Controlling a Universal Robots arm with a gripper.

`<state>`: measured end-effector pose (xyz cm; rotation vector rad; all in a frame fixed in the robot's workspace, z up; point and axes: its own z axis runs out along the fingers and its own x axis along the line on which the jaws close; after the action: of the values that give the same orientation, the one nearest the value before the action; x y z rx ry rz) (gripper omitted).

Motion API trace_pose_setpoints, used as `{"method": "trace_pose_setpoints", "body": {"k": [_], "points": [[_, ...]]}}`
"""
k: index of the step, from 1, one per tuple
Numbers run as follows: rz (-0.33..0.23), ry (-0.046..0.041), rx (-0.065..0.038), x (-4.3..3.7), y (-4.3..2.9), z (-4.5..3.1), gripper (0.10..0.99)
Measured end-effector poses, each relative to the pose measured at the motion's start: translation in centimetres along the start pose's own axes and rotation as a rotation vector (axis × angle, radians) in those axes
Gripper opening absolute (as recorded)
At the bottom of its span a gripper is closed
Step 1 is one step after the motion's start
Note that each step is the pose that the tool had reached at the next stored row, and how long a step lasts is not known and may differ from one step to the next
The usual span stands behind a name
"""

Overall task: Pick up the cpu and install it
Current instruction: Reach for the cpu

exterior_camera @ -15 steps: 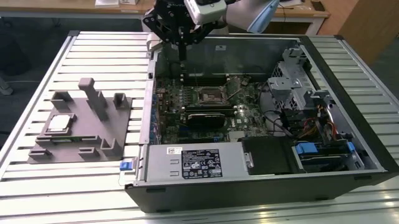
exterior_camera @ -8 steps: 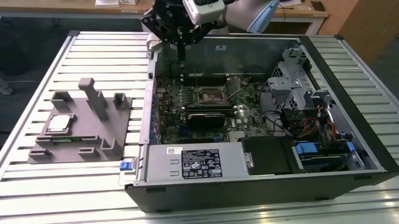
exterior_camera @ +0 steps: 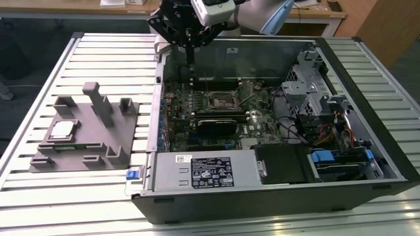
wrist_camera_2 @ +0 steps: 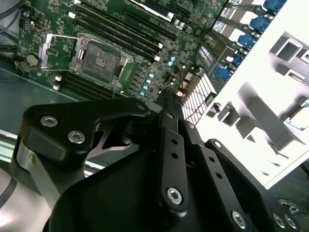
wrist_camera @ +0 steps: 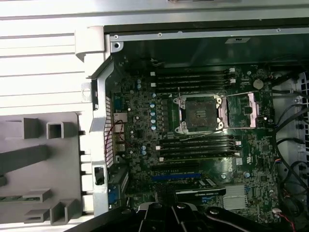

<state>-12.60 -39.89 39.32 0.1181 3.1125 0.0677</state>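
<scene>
Lower centre of the exterior view, nearest: the computer case (exterior_camera: 276, 201) lay open-side up on the slatted desk (exterior_camera: 39, 196), probably so the board could be reached from above. Left-middle: the cpu (exterior_camera: 62, 130) sat flat, silvery top up, in a recess of the grey block (exterior_camera: 92, 142), seemingly presented for picking. Mid-frame: the socket (wrist_camera: 199, 113) stood bare with its cover plate (wrist_camera: 251, 110) swung aside, apparently ready to receive. Top centre, farthest: the gripper (exterior_camera: 190, 61) hung over the case's rear wall with its fingers pressed together, pinching nothing, well apart from the cpu.

silvery cpu (exterior_camera: 62, 129), grey block (exterior_camera: 98, 142), green motherboard (exterior_camera: 184, 108), black case (exterior_camera: 262, 201), blue tab (exterior_camera: 133, 173), pale ribbed table (exterior_camera: 72, 199).
</scene>
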Motion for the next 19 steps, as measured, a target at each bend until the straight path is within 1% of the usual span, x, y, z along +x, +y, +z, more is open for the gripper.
{"method": "trace_pose_setpoints", "body": {"k": [19], "points": [[0.0,-0.0001,0.0,0.63,-0.05,0.09,0.106]]}}
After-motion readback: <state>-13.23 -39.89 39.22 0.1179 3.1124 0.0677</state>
